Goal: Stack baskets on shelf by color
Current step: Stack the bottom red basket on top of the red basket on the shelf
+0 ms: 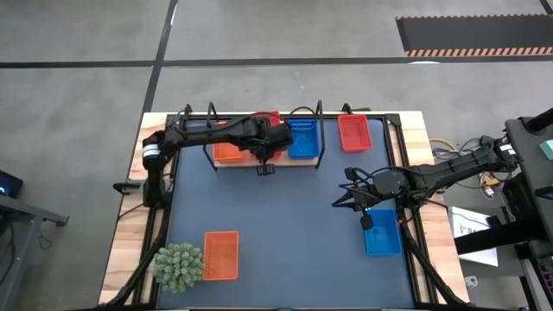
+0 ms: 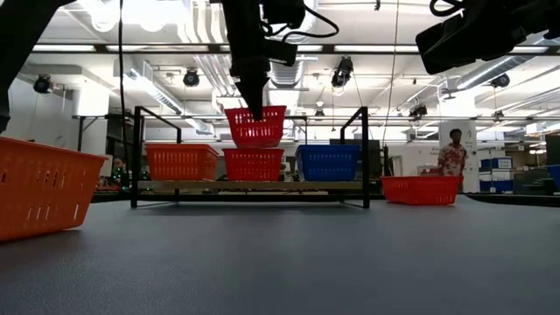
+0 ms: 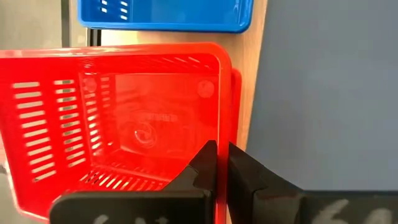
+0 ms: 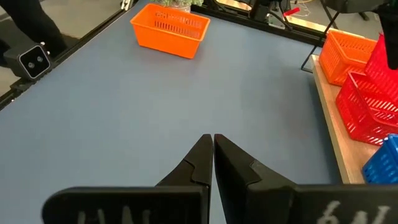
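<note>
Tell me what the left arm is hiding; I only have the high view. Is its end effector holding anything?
Observer: Yes. In the low view the left end effector is shut on the rim of a red basket.
Operator: Is it nested in a stack yet?
Observer: No. It hangs directly above the lower red basket on the shelf, its base at about that one's rim. I cannot tell whether they touch.
Operator: And the right end effector?
Observer: Its wrist view shows the right end effector shut on nothing, over the mat.
</note>
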`<state>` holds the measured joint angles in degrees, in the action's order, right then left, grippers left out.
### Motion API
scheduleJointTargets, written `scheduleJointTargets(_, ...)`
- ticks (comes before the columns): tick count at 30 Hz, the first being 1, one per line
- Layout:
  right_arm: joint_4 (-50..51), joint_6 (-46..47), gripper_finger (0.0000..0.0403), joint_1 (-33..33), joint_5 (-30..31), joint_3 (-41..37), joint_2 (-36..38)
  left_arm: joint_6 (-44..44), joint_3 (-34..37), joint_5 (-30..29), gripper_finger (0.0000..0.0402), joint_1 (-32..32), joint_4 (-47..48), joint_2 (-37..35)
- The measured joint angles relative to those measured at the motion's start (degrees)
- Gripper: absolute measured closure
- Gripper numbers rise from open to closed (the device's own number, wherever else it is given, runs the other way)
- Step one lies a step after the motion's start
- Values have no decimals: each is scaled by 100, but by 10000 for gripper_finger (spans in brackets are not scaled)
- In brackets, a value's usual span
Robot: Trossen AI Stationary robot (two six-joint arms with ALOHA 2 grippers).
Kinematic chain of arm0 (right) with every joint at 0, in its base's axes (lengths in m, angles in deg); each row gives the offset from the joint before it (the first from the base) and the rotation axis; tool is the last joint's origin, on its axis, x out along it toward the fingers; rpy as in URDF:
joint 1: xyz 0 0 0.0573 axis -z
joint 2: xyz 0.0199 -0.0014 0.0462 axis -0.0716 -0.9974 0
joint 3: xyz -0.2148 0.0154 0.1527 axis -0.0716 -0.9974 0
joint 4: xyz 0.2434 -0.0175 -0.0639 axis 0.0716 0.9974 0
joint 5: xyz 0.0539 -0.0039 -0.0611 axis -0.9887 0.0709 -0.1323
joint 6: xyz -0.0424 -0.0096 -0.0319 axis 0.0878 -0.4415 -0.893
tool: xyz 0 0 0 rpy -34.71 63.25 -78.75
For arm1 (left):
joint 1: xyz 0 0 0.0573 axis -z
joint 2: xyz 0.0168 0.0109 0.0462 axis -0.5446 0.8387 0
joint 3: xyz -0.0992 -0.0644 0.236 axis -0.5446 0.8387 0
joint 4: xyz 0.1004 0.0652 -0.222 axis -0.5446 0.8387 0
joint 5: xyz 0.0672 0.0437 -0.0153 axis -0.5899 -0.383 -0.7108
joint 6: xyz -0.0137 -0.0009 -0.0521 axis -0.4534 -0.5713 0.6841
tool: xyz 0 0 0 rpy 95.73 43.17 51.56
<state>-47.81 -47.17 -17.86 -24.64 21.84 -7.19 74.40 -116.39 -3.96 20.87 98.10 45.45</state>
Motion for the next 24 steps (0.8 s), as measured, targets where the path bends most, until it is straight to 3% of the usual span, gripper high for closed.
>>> scheduleJointTargets(24,9,37,394,2,-1,-2,0,-255,446,90,401,-67,-413,0)
